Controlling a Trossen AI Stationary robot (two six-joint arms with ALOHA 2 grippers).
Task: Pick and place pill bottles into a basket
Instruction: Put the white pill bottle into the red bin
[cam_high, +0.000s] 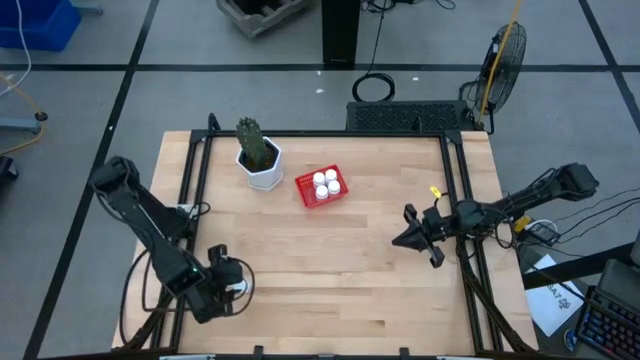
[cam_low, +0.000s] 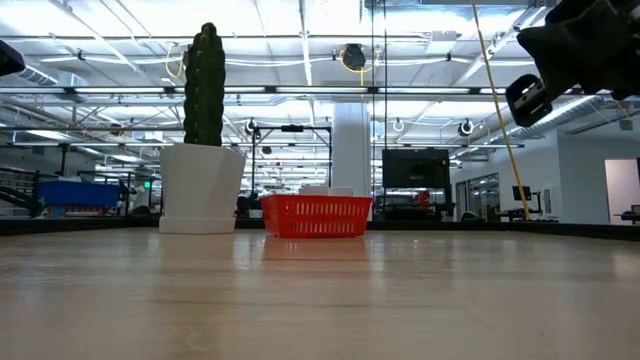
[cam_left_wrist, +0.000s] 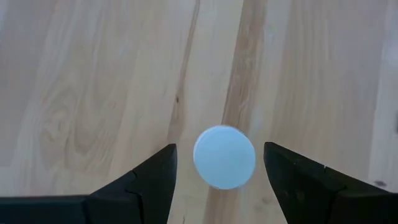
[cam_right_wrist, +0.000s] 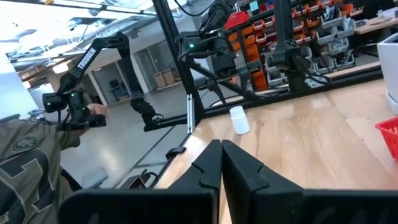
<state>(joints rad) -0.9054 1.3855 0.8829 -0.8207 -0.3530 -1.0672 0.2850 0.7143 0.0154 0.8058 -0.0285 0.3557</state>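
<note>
Our main worry is the last pill bottle (cam_left_wrist: 224, 157), which stands upright on the worktop (cam_high: 330, 270) near the front left corner, between the spread fingers (cam_left_wrist: 146, 186) of our left tool (cam_high: 237, 285). Those fingers are released and not yet touching the round white cap; if we clench off-centre or too high, the bottle could tip, roll away or squirt out. Carried loosely, it could also drop short of the red mesh basket (cam_high: 308, 194), well away toward the back beside the white cactus pot (cam_high: 264, 176). We count four capped bottles (cam_high: 327, 184) packed inside the basket, so a careless release might bounce off them. Our right tool (cam_high: 408, 238) hovers clenched and empty at the right
</note>
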